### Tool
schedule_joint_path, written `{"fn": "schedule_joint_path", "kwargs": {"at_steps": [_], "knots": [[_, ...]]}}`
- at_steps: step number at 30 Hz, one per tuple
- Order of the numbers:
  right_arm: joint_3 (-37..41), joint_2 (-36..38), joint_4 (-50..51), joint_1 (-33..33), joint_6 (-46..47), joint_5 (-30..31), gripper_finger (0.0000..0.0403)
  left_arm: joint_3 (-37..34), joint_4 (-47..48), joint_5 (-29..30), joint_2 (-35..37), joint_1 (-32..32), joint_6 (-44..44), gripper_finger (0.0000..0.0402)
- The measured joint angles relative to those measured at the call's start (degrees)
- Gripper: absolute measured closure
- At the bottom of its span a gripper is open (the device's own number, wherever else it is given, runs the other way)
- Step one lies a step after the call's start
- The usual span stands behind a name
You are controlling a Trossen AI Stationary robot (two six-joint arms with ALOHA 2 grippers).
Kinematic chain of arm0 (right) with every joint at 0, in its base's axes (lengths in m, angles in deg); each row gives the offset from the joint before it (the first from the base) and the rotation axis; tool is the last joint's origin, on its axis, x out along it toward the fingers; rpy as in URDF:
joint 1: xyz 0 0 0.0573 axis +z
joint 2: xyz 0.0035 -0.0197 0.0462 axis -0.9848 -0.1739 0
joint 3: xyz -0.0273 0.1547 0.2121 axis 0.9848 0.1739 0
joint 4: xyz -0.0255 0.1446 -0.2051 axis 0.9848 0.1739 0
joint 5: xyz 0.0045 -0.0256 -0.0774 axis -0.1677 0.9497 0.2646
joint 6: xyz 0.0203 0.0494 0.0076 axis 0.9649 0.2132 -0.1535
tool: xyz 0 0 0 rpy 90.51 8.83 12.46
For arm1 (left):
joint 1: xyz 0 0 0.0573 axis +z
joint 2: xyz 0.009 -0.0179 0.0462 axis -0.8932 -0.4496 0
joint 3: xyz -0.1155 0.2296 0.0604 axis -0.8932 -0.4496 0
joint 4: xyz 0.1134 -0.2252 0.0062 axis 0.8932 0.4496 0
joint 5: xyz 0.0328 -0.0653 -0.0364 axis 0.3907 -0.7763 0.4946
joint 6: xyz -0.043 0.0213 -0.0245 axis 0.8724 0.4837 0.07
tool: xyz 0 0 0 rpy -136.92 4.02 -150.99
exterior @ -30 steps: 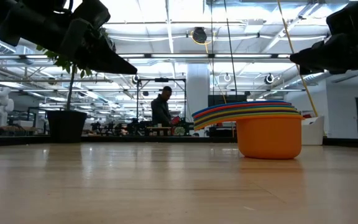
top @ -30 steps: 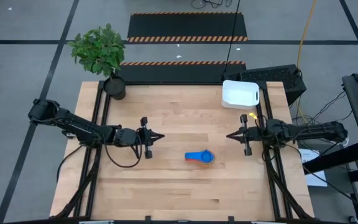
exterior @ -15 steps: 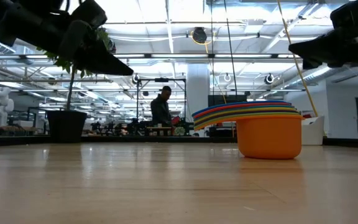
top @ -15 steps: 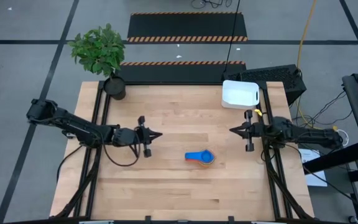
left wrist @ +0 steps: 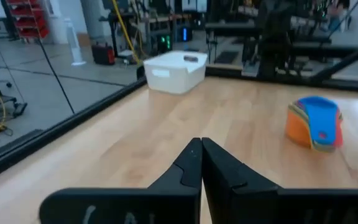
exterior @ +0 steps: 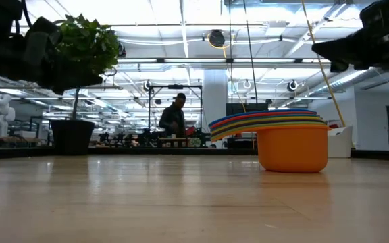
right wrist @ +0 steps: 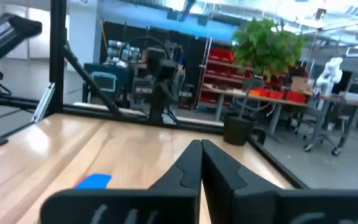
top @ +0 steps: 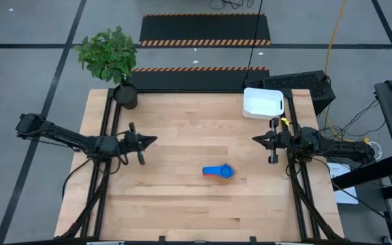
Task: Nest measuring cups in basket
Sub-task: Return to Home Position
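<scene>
Desk (top: 182, 204): pale wood planks on a dark frame. The low view looks past it into a busy workshop, where a person (exterior: 174, 118) stands far off.
Measuring cups (top: 220, 172): nested into one stack on the open desk, right of centre. A blue cup lies on top, an orange cup is outermost at the bottom, and the handles point toward the left arm's side.
Basket (top: 263, 103): at the far right corner of the desk, well apart from the stack. From above its inside looks plain white, so I judge the nest was built on the desk and is not yet in the basket.
Left hand (top: 150, 140): held above the left part of the desk, pointing toward the middle. Its fingers are pressed together and hold nothing.
Right hand (top: 254, 140): near the right edge, just on the near side of the basket. Its fingers are together and carry nothing.
Why so: both arms sit clear of the stack and mirror each other. That suits a resting pose, and nothing is near enough to knock the cups.
Hard to tell: the number of cups. The low view shows layered coloured rims, but they cannot be counted with certainty.
Cut off: in the low view both hands are dark shapes clipped by the picture's upper corners.
Plant pot (top: 125, 95): at the far left corner, with no part in the job.
</scene>
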State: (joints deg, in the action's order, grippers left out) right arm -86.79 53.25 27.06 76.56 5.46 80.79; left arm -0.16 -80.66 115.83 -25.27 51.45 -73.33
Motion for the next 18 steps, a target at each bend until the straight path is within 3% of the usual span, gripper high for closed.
{"fn": "schedule_joint_path", "kwargs": {"at_steps": [18], "knots": [[0.04, -0.18, 5.08, 0.02, 3.02, -0.04, 0.0403, -0.11, 17.79, -4.55, 20.67, -3.73, -7.61, 0.0392]]}}
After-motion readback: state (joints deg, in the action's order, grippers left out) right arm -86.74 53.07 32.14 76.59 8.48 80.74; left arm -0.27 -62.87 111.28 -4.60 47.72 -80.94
